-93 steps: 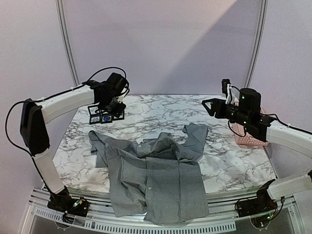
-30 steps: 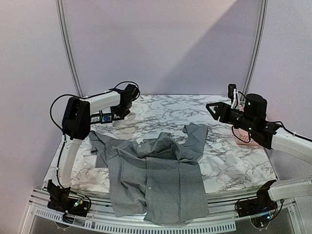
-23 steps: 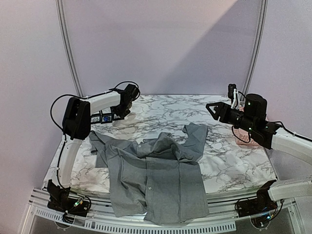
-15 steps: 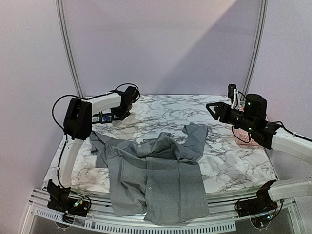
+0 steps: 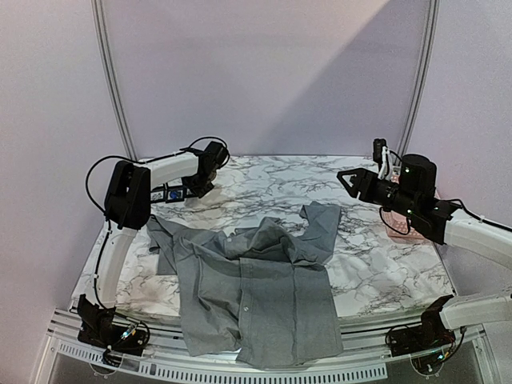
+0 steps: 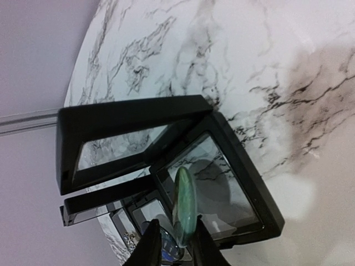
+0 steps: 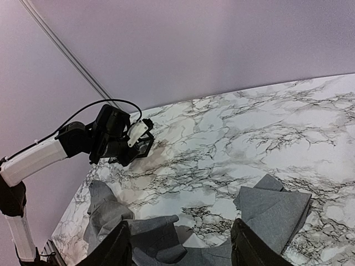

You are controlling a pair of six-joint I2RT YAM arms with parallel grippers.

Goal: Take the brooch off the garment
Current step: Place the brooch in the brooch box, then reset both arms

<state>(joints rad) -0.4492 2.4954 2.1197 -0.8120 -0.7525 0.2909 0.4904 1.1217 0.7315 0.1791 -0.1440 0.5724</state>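
Brooch (image 6: 184,206), pinched edge-on in the left pincer (image 6: 175,244) over the black display box (image 6: 133,113), could slip sideways; right pincer (image 7: 182,233) hangs released.

The table (image 5: 376,280) has a smooth, polished top in a white marble pattern with grey veins. The garment (image 5: 256,296) is thin, matt grey cloth, soft and creased. At the far left corner, the display frames (image 6: 127,111) are matt black plastic around clear, shiny film. The brooch (image 6: 184,205) looks smooth and glossy green, like polished stone. A ribbed pale metal rail (image 5: 264,370) lines the near edge. The left arm (image 5: 168,168) and right arm (image 5: 480,240) wear smooth white plastic shells with matt black joints.
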